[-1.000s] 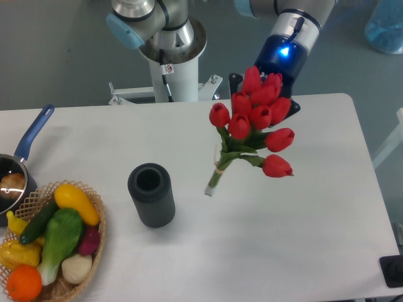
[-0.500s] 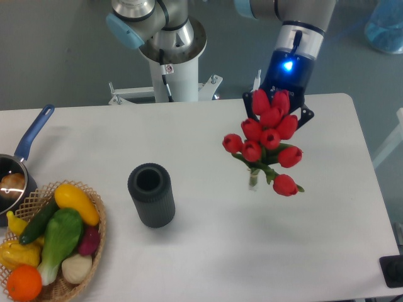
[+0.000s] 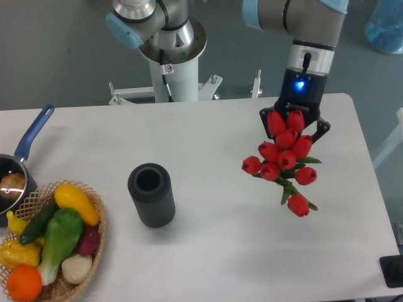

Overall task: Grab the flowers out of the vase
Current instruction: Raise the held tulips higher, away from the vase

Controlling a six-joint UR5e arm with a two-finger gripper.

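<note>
Claw (image 3: 296, 119) at the upper right of the frame grips the flowers (image 3: 284, 157), which hang above the white bench (image 3: 208, 245), out of the vase (image 3: 152, 194). That vase stands upright at the lower middle, beside a basket (image 3: 63, 286) of produce.

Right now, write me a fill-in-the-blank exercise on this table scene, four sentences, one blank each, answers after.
1. The tulip flowers held beneath the gripper are ____ in colour.
2. The mouth of the dark ribbed vase holds ____ flowers.
3. The wicker basket of produce sits to the vase's ____ in the picture.
4. The pan at the table's edge has a ____ handle.

Missing words: red; no; left; blue
</note>
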